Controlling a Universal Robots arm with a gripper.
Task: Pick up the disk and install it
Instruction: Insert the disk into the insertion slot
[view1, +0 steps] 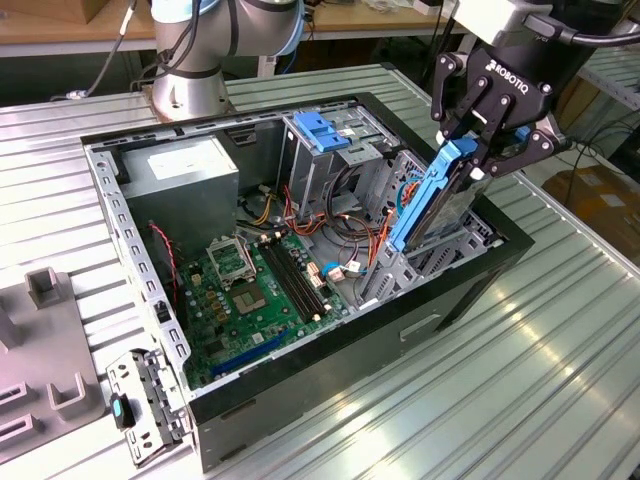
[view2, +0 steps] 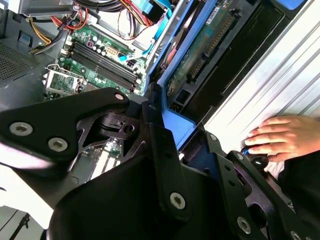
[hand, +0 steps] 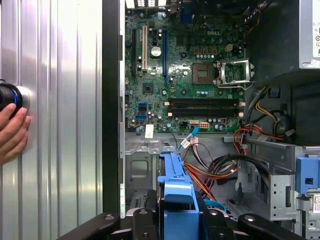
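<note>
Ribbed aluminium table, workshop benches behind. On it an open tower PC case lies on its side, interior facing up. UR arm base is bolted at the table's far edge, behind the case.

Inside the case: grey power supply in the far corner on the exterior view's left, green motherboard on the floor, empty CPU socket with the latch frame swung up. Grey metal drive cage with a light-blue latch stands near the middle of the far side; red and orange cables run beside it.

Gripper is above the case's corner on the exterior view's right, fingers clamped on the upper end of the disk. The disk hangs steeply tilted: top end above the case rim, lower end down inside the case by the drive bay. Whether it touches the bay I can't tell. Blue side rail faces the first wrist view.

A person's hand rests on the table outside the case, touching a round black knob with a blue ring.
</note>
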